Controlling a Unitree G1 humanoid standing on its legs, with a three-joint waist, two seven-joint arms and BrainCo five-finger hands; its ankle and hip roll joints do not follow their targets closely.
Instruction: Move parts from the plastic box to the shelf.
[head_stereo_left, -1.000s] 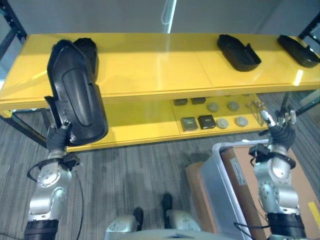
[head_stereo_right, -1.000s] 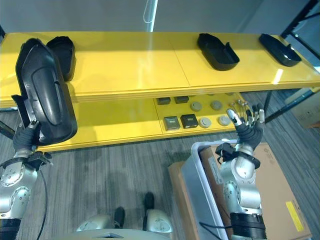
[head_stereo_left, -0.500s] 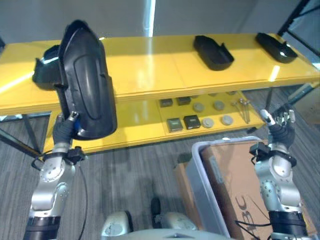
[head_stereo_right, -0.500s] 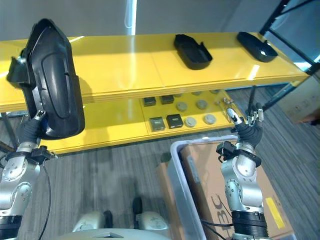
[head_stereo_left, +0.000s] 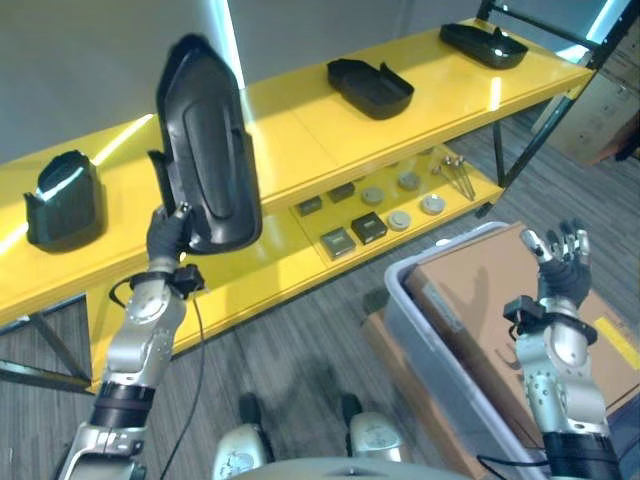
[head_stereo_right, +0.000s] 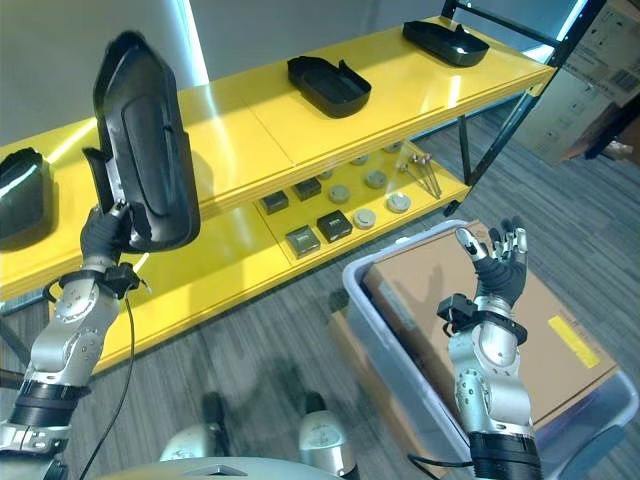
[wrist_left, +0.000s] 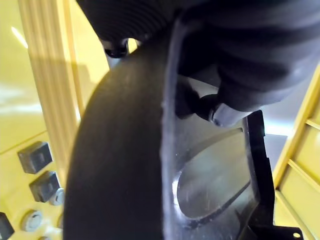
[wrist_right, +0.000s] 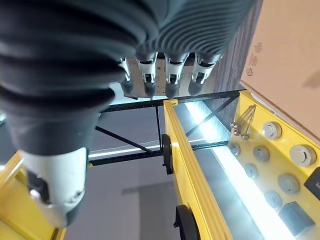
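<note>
My left hand (head_stereo_left: 168, 232) is shut on the lower edge of a large black moulded part (head_stereo_left: 205, 150) and holds it upright in front of the yellow shelf (head_stereo_left: 300, 130). In the left wrist view its fingers (wrist_left: 220, 107) curl over the part's rim (wrist_left: 125, 150). My right hand (head_stereo_left: 560, 262) is raised and open over the grey plastic box (head_stereo_left: 440, 340) at the lower right, holding nothing. Its fingers (wrist_right: 170, 80) are straight. A brown cardboard box (head_stereo_left: 490, 290) lies inside the plastic box.
On the shelf's top board lie three black parts: one at the left (head_stereo_left: 65, 200), one in the middle (head_stereo_left: 370, 86), one far right (head_stereo_left: 483, 43). The lower board carries small black blocks and grey discs (head_stereo_left: 365, 225). Cardboard cartons (head_stereo_left: 600, 110) stand past the shelf's right end.
The whole picture has swung, so the camera has moved. The held part now stands well right of the left shelf part. My right hand stays raised and open.
</note>
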